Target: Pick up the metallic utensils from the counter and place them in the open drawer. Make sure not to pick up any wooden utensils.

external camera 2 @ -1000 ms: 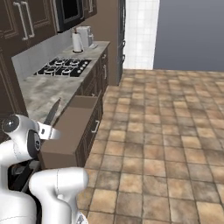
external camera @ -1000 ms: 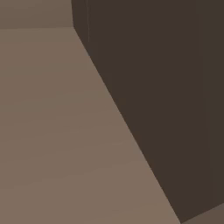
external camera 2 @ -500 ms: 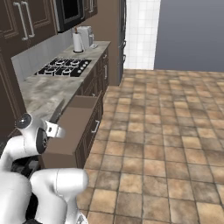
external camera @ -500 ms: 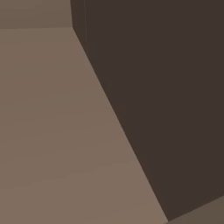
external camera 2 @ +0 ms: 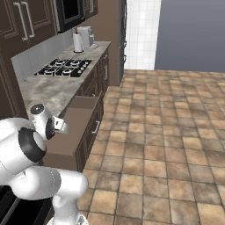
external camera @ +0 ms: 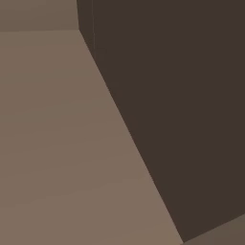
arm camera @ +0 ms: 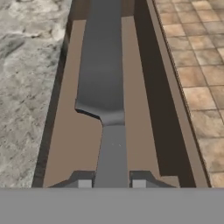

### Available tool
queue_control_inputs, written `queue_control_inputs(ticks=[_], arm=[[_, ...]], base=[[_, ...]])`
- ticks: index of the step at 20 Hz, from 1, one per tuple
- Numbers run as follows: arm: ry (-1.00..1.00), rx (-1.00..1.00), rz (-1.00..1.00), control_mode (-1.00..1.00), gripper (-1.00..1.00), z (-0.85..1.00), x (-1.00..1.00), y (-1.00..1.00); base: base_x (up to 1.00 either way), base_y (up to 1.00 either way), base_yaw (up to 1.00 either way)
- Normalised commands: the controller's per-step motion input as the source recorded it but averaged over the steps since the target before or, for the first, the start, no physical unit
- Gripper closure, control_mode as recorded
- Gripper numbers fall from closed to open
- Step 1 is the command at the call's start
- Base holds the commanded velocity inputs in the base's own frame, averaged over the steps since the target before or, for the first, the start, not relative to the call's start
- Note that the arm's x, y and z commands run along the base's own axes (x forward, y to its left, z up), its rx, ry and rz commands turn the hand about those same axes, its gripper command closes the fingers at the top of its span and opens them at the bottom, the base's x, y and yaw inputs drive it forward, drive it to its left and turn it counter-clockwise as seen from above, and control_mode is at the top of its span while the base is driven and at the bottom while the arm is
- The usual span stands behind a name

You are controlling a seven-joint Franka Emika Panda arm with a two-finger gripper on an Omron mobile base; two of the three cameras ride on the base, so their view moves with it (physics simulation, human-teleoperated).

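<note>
A slim knife [arm camera: 105, 87] with a grey blade runs lengthwise above the open drawer [arm camera: 65, 131], and my gripper [arm camera: 111, 183] is shut on its handle end. The blade points away from the hand, along the drawer's brown floor. From the right base view the gripper [external camera 2: 61, 126] hangs over the near part of the pulled-out drawer [external camera 2: 81, 110], below the stone top. The island counter and the wooden utensils are out of view.
A marbled wall counter [external camera 2: 48, 90] with a stove [external camera 2: 63, 68] borders the drawer's left side. Tiled floor [external camera 2: 167, 132] lies to its right. A dark brown panel [external camera: 182, 119] and a flat tan surface [external camera: 57, 143] fill the left base view.
The hand has moved to the right with the knife, from the drawer's near left end to over the open drawer. The blade no longer sticks up.
</note>
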Motion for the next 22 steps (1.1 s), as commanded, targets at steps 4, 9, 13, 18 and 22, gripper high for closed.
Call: queue_control_inputs(ticks=[4,9,13,18,22], arm=[[0.12,-0.11,0.0,-1.0,1.0,-0.53,0.88,0.21],[0.11,-0.06,0.0,-1.0,1.0,-0.74,0.83,-0.21],[0.12,0.0,0.0,-1.0,1.0,-0.69,0.61,-0.37],[0.09,-0.06,0.0,-1.0,1.0,-0.62,0.61,0.0],[0.14,-0.12,-0.04,-1.0,1.0,-0.85,0.48,-0.34]], base=[[0.0,0.0,0.0],[0.0,0.0,0.0],[0.0,0.0,0.0],[0.0,0.0,0.0],[0.0,0.0,0.0]])
